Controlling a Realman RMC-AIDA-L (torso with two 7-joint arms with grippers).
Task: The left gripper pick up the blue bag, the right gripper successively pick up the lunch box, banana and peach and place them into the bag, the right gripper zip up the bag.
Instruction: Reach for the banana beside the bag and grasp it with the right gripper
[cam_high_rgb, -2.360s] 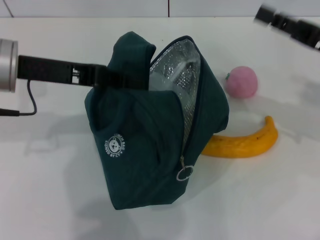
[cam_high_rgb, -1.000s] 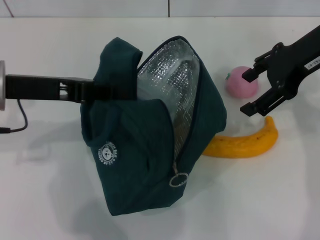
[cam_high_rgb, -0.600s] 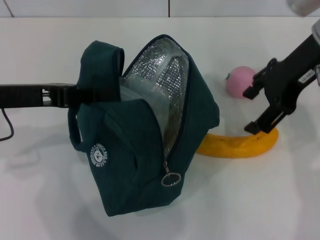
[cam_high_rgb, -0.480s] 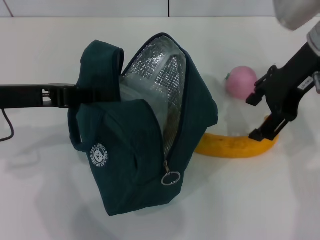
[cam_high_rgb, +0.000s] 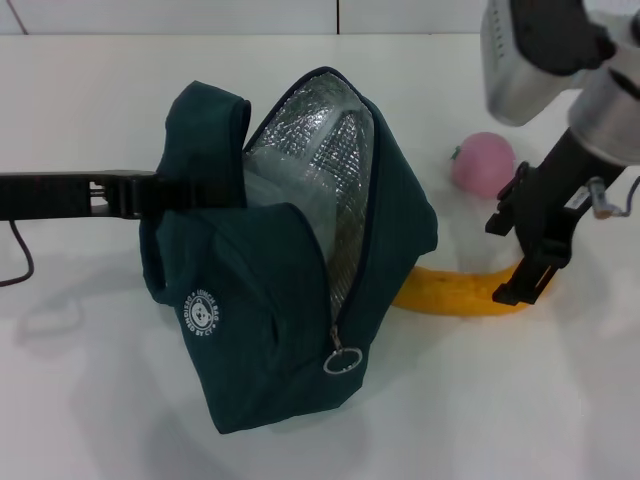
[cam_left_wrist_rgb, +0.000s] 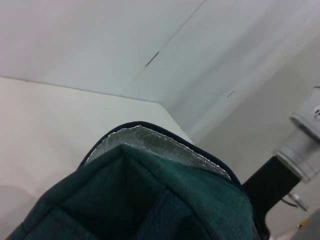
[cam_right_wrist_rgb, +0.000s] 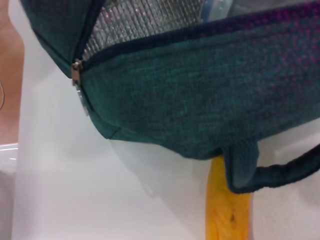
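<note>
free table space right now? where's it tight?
Bare white table in front of the teal-blue fabric bag and yellow banana. Tight between the bag, the pink peach and the black right gripper, open over the banana.

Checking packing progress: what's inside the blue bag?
Through the blue bag's open mouth only silver foil lining and a pale, translucent shape show; what it is, and the bottom, is hidden. The banana and peach remain outside.
</note>
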